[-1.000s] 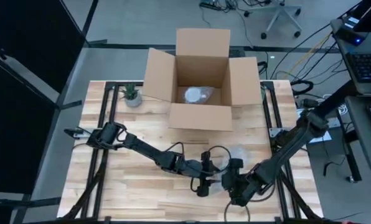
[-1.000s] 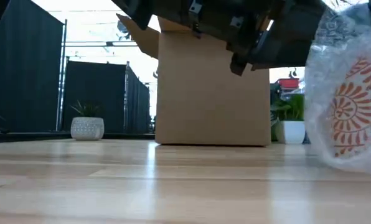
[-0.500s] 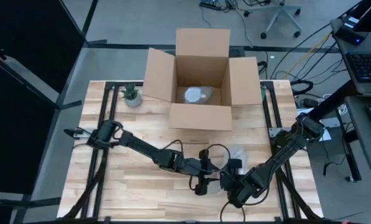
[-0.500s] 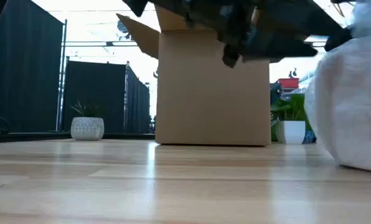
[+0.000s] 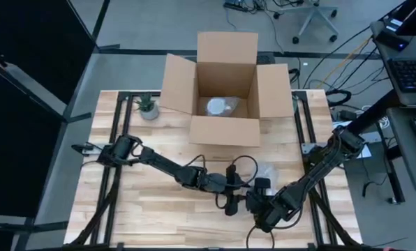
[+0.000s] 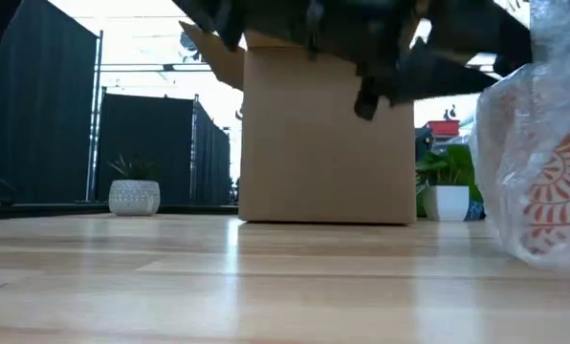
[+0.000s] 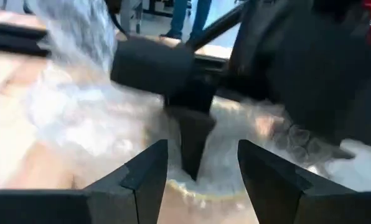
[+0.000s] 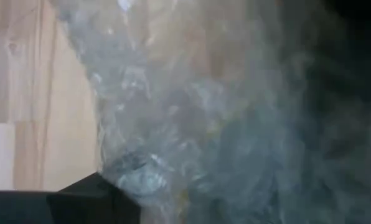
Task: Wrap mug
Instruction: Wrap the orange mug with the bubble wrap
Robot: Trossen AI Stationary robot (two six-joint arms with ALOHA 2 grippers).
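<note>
The mug [image 6: 545,182], white with an orange pattern, stands near the table's near right in clear bubble wrap [image 5: 267,171]. In the low view it shows through the wrap and leans a little. My left gripper [image 7: 201,163] is open just left of the bundle, one finger on each side of my right gripper's dark fingers [image 7: 195,144], which point down into the wrap. My right gripper [image 5: 258,199] comes in from the near right, and bubble wrap [image 8: 192,124] fills its wrist view. My right gripper has its fingers [image 7: 195,144] down in the bubble wrap on top of the bundle [image 7: 192,182], coming from above. Wrap lies right against one finger [image 8: 92,198]. The wrap itself hides the place of contact, so how many layers are held does not show.
An open cardboard box [image 5: 225,90] stands at the far middle with another wrapped bundle [image 5: 218,106] inside. A small potted plant [image 5: 147,106] sits at the far left. Bare wood lies to the near left.
The wrapped mug has rocked: its orange pattern turned out of sight and came back, and it now leans. My left gripper has shifted a little toward the table's right, closer to the bundle.
</note>
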